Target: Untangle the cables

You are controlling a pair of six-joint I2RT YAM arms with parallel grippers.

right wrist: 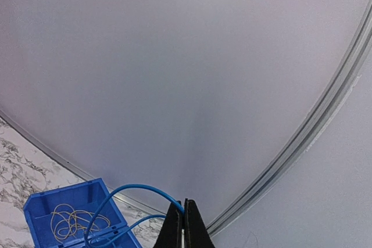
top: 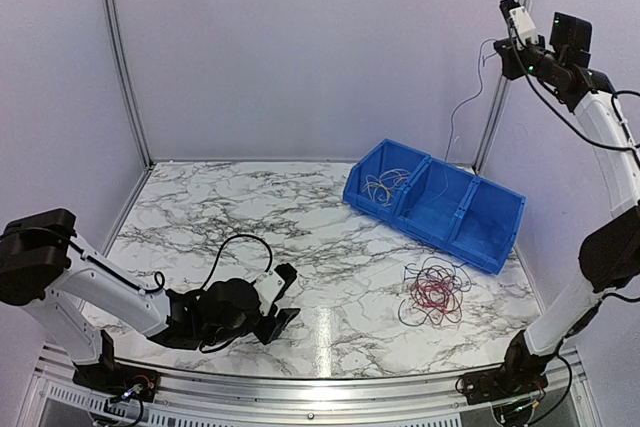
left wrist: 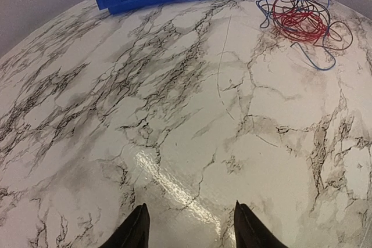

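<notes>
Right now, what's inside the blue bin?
Pale tan wires lie coiled in the left compartment of the blue bin. The lower end of the held blue cable hangs into the middle compartment, and the right one shows only bare blue floor, though the near wall hides part of each.

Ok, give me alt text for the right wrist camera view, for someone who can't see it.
The right pincer, shut, pinches a thin blue cable that loops down toward a blue bin holding coiled tan wires. Behind is a plain pale wall.
</notes>
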